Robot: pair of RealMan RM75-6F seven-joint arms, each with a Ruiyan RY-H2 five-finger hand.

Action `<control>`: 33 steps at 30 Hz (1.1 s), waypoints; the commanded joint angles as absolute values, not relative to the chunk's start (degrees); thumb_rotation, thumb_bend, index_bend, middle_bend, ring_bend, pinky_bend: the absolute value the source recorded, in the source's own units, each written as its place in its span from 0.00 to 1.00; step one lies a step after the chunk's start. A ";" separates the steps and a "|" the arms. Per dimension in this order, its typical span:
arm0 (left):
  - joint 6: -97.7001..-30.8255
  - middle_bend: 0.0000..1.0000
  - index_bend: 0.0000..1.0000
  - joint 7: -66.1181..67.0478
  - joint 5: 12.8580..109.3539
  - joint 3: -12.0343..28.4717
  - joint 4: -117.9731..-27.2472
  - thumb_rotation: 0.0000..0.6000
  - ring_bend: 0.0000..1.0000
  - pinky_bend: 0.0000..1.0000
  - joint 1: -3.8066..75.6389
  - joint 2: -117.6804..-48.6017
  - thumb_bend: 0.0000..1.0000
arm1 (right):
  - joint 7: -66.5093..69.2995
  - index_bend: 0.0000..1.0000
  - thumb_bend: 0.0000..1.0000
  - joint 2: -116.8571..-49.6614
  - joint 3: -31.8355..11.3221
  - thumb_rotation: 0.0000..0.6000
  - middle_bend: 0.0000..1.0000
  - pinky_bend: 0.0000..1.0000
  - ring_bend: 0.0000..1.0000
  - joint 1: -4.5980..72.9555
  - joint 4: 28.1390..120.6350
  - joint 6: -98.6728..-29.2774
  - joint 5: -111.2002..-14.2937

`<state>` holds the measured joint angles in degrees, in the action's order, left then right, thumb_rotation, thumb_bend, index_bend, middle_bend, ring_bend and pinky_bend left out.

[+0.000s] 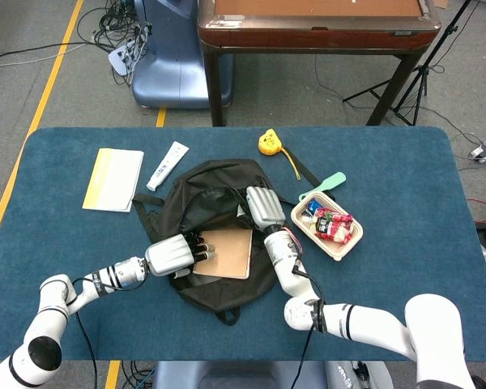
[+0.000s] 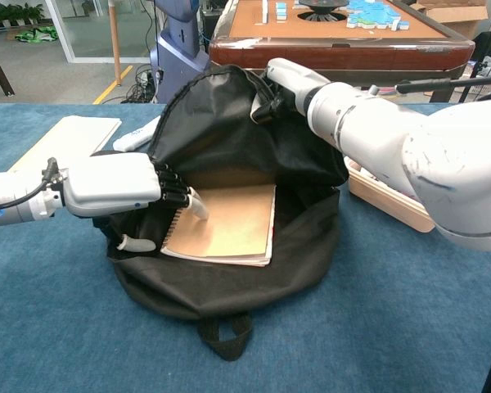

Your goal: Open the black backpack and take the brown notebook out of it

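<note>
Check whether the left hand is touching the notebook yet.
Touching. In the chest view, fingertips of the left hand rest on the spiral edge of the notebook inside the open backpack.

A yellow-and-white booklet (image 1: 113, 179) is lying flat toward the upper left of the blue table (image 1: 405, 186), with a white tube (image 1: 168, 166) lying slanted just beside it on the right; a yellow tape measure (image 1: 267, 143) is sitting near the table's upper middle, its strap trailing down and right. A beige tray (image 1: 327, 226) is resting right of centre, holding colourful packets (image 1: 330, 222); a mint-green handled tool (image 1: 323, 185) is lying against its upper edge; beyond the table, a brown wooden table (image 1: 316, 20) is standing at the top of the frame, and a blue machine base (image 1: 168, 57) is sitting on the floor at its left.
</note>
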<state>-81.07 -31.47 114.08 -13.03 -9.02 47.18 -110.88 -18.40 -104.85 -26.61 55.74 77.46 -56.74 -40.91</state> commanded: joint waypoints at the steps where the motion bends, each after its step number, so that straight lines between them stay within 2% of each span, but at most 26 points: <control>1: -80.59 0.23 0.19 -31.68 113.52 -13.42 -8.84 1.00 0.24 0.27 47.10 -111.06 0.27 | -18.36 0.65 1.00 -104.80 -26.60 1.00 0.51 0.07 0.29 55.79 77.40 -56.70 -40.75; 16: -77.43 0.13 0.11 -32.66 110.32 -14.02 -8.22 1.00 0.16 0.23 47.49 -113.71 0.25 | -18.22 0.65 1.00 -104.43 -26.58 1.00 0.51 0.07 0.29 56.01 77.65 -56.50 -39.44; 27: -75.43 0.11 0.09 -33.25 108.72 -14.38 -7.96 1.00 0.14 0.22 47.57 -114.75 0.25 | -17.90 0.65 1.00 -104.25 -26.32 1.00 0.51 0.08 0.29 56.08 77.67 -56.39 -39.23; 33: -74.10 0.11 0.10 -35.56 106.74 -13.29 -8.40 1.00 0.14 0.22 47.72 -115.76 0.23 | -17.89 0.65 1.00 -104.35 -26.13 1.00 0.51 0.08 0.29 56.14 77.52 -56.59 -39.24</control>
